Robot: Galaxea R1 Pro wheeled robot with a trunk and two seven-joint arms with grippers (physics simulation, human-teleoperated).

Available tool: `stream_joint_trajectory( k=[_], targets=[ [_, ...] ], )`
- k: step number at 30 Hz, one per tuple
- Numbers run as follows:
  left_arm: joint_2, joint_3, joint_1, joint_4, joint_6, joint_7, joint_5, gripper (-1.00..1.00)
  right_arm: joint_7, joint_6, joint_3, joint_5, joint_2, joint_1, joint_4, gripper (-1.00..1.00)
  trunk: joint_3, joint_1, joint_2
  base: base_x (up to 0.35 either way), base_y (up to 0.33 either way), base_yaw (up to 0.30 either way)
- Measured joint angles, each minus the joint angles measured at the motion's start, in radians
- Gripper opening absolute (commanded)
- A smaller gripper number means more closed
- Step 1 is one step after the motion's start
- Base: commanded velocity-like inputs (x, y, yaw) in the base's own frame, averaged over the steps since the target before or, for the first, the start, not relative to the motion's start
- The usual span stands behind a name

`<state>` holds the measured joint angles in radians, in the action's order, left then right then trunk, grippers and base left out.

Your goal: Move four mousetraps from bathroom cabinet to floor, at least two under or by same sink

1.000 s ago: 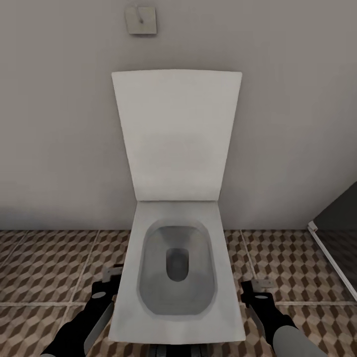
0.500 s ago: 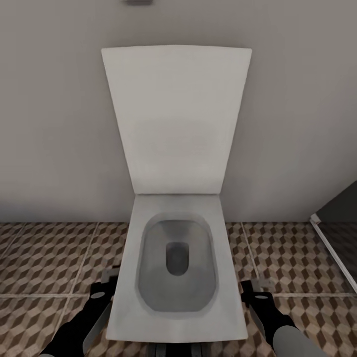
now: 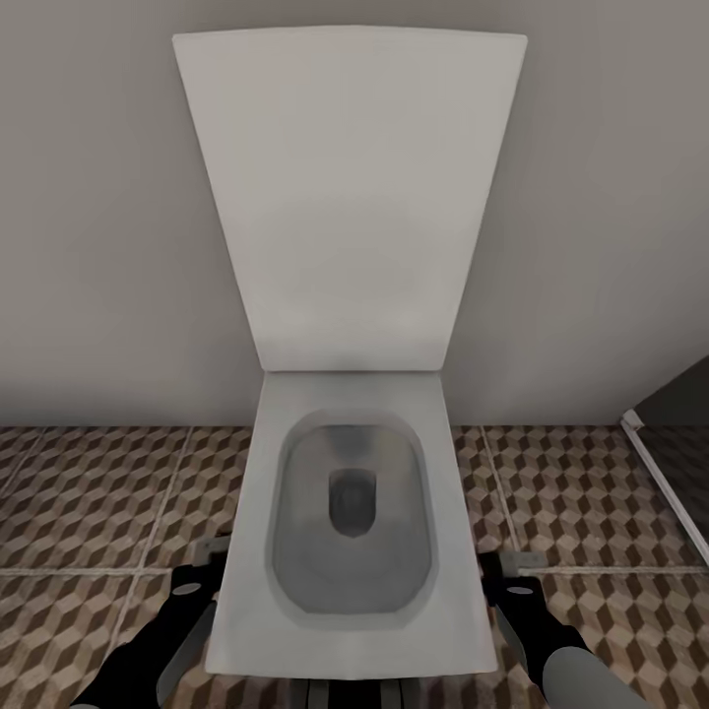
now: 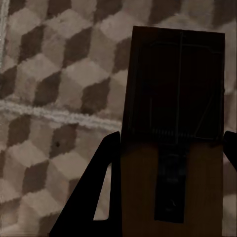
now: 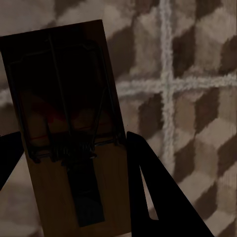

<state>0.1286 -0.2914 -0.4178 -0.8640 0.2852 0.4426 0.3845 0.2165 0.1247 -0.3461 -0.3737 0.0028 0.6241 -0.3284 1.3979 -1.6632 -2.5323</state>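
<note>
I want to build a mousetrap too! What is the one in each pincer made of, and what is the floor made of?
Each mousetrap looks like a flat brown wooden board with a matte finish, carrying thin wire parts that seem to be metal. The bathroom floor appears to be hard tile: pale grout lines split it into squares, and the brown, beige and grey cubes look printed on.

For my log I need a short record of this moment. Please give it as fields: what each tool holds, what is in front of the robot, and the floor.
left tool: shut on a mousetrap, above the tiles
right tool: shut on a second mousetrap
in front: white toilet, lid raised against the wall
floor: cube-pattern tiles, pale grout
traps on floor: none in view
</note>
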Motion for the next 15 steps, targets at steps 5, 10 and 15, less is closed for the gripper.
stream_joint_trajectory(
  k=[5, 10, 15],
  targets=[
    [0.021, 0.001, 0.000, 0.024, -0.001, -0.006, 0.002, -1.00, 0.000, -0.007, 0.000, 0.001, -0.001, 0.000, 0.001, -1.00, 0.019, -0.002, -0.001, 0.000, 0.000, 0.000],
    [0.042, 0.002, 0.000, 0.033, -0.003, -0.012, 0.003, -1.00, 0.000, -0.009, -0.004, 0.002, -0.001, 0.000, 0.001, -1.00, 0.039, -0.004, -0.002, 0.000, 0.000, 0.000],
    [0.048, 0.002, 0.000, 0.035, -0.004, -0.013, 0.004, -1.00, 0.000, -0.012, -0.044, 0.002, -0.003, 0.000, 0.001, -1.00, 0.058, -0.007, -0.004, 0.000, 0.000, 0.000]
  ],
)
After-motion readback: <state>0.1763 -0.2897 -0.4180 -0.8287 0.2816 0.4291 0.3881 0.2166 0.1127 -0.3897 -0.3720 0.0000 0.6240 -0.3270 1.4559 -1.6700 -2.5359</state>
